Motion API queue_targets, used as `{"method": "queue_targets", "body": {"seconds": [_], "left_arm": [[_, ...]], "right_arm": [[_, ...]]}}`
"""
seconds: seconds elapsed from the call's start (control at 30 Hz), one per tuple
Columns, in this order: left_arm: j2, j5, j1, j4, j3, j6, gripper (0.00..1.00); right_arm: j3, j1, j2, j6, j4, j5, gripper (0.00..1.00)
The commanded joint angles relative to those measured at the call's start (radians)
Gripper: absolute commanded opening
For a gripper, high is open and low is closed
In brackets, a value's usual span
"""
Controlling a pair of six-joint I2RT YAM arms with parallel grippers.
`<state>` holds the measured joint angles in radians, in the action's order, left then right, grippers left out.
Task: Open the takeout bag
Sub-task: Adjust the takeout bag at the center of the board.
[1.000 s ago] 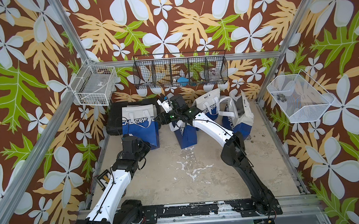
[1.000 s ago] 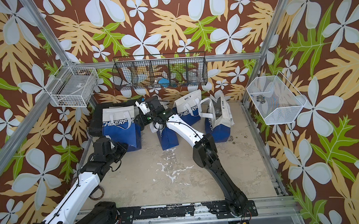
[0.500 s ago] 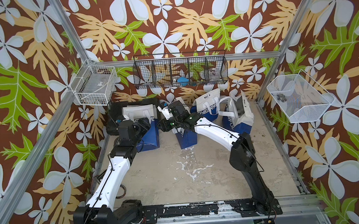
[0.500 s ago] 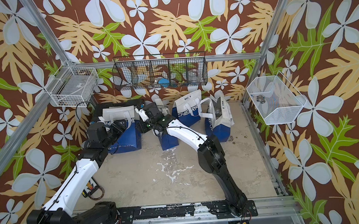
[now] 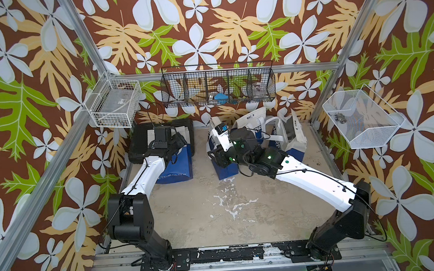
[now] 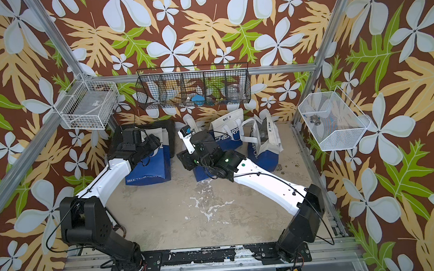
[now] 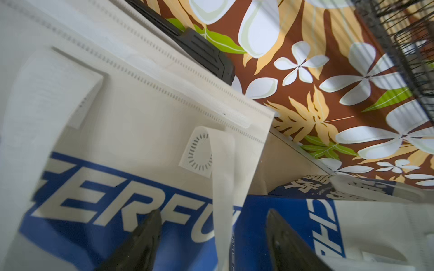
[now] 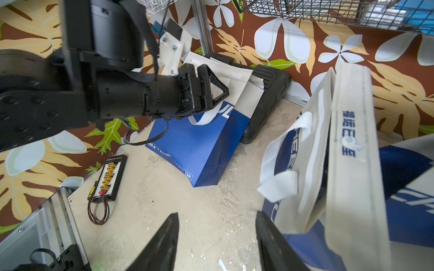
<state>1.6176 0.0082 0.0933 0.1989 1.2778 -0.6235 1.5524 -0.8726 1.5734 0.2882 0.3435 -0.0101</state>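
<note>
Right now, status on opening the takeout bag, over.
Left jaws open, handle between them. Right jaws open, empty. Takeout bag top closed. Another bag close beside right jaws.

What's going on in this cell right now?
Two arms are working on blue-and-white takeout bags at the back of the table. The left gripper is at the leftmost takeout bag, which leans on a black case. Its jaws are open with the bag's handle strap between them, not pinched. The bag mouth looks shut. The right gripper hangs open and empty beside the middle bag.
</note>
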Motion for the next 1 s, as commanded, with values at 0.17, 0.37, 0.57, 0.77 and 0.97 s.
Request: {"method": "queue_targets", "body": {"seconds": [0.17,0.37,0.57,0.77,0.97], "left_arm": [[0.016,0.032,0.002,0.044,0.067,0.068,0.00],[-0.132,-0.015,0.024,0.064,0.006,0.067,0.00],[-0.359,-0.019,0.047,0.074,-0.116,0.037,0.00],[-0.551,0.024,0.077,0.039,-0.308,-0.019,0.00],[-0.694,0.052,0.085,0.051,-0.438,-0.063,0.07]], "right_arm": [[-0.110,0.153,-0.102,0.061,0.020,-0.109,0.54],[0.120,0.347,0.104,0.031,0.107,-0.054,0.66],[0.355,0.358,0.345,-0.069,0.128,-0.146,0.73],[0.485,0.353,0.455,-0.105,0.156,-0.206,0.74],[0.537,0.342,0.498,-0.172,0.181,-0.304,0.68]]}}
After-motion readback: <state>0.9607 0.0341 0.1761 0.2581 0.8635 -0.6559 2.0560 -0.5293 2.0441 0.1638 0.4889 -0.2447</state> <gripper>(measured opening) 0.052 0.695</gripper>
